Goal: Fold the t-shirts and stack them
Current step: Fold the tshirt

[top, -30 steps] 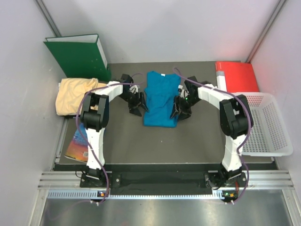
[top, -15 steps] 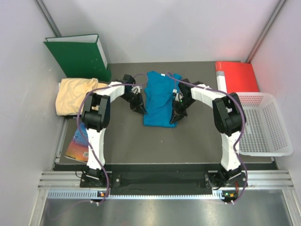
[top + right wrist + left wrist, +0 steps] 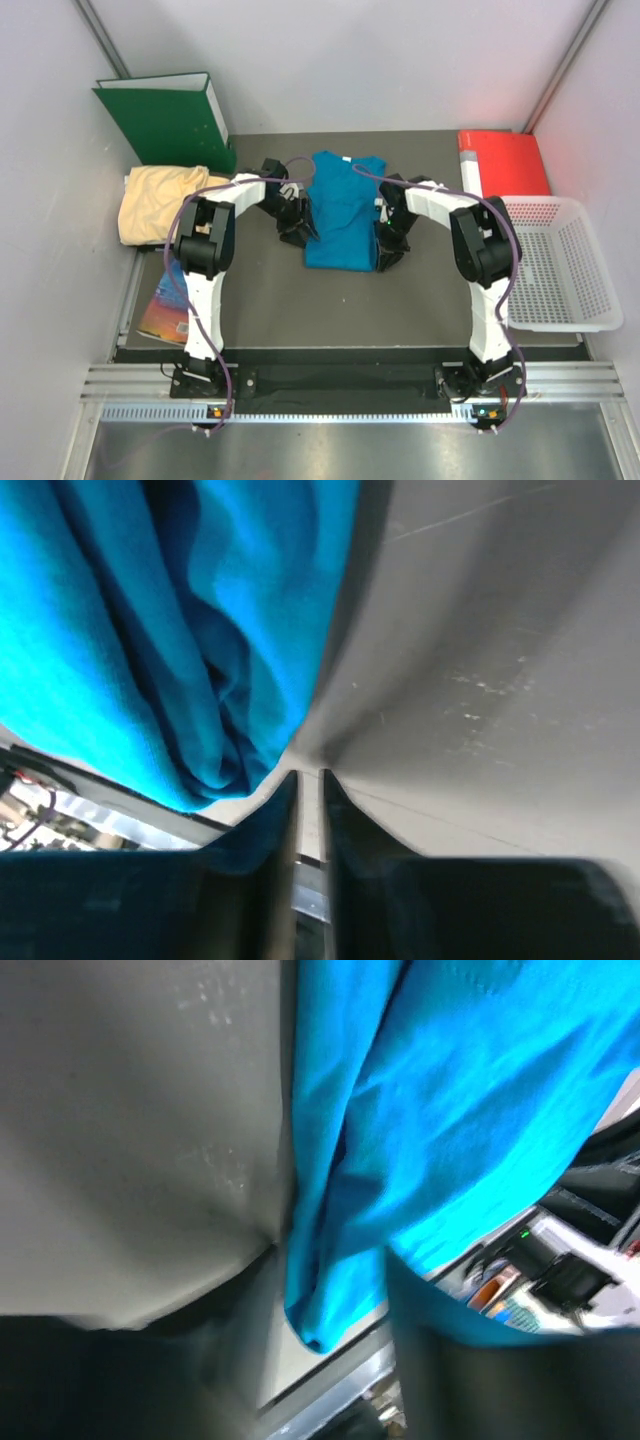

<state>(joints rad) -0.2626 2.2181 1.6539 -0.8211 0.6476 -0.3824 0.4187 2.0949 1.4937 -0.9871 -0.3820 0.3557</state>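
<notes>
- pinching the two side edges of the teal t-shirt [image 3: 342,210] looks like the step in hand, probably to fold the sides in
- to do it well: take only the edge cloth and not the layer under it, then lift both sides low and evenly
- bring them toward the shirt's middle line together so nothing bunches or drags across the surface [image 3: 420,300]
- right tool [image 3: 386,250]: jaws narrow, nearly together. in the right wrist view the teal edge lies just left of the tips, so it does not look pinched
- left tool [image 3: 297,232]: fingers dark and blurred, seemingly partway apart with the teal edge hanging between them. cannot tell if it grips
- teal t-shirt lies mid surface, running far to near. left tool is at its left edge and right tool at its right edge, both on the near half
- yellow t-shirt [image 3: 160,200] sits folded at the far left, well apart from both tools
</notes>
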